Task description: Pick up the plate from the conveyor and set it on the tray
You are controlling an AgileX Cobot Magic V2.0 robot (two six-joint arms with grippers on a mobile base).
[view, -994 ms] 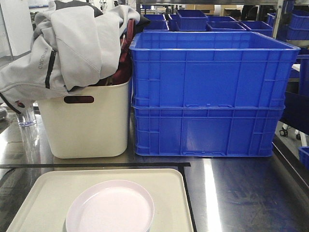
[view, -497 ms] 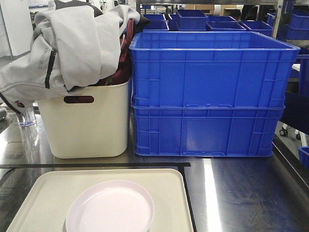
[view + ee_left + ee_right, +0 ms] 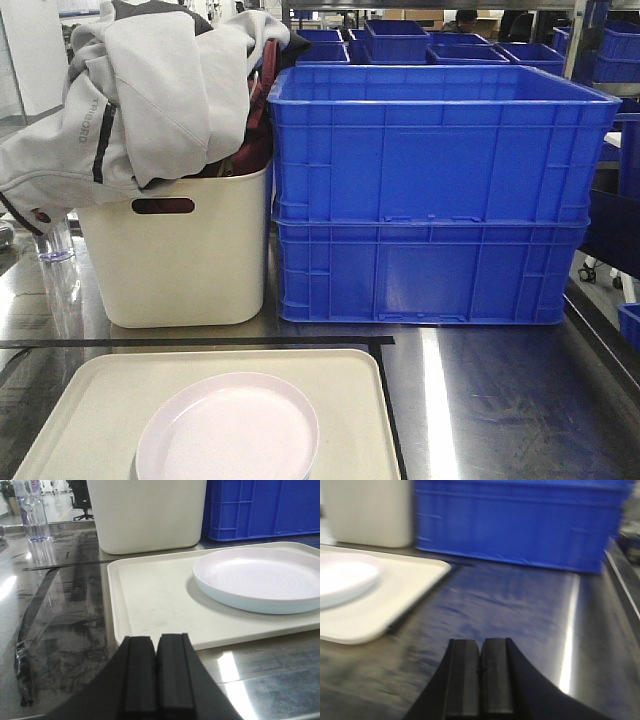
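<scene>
Plate (image 3: 260, 577) on tray (image 3: 150, 595) looks light, rigid, slick; grip its rim; left gripper (image 3: 156, 672) and right gripper (image 3: 480, 677) both clenched, empty.

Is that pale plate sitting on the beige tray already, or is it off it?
On it. The plate rests flat inside the tray, right side up and empty; no gripper touches it.

stacked blue crates (image 3: 430, 190) on a steel table (image 3: 500, 400) — glare-streaked.
</scene>
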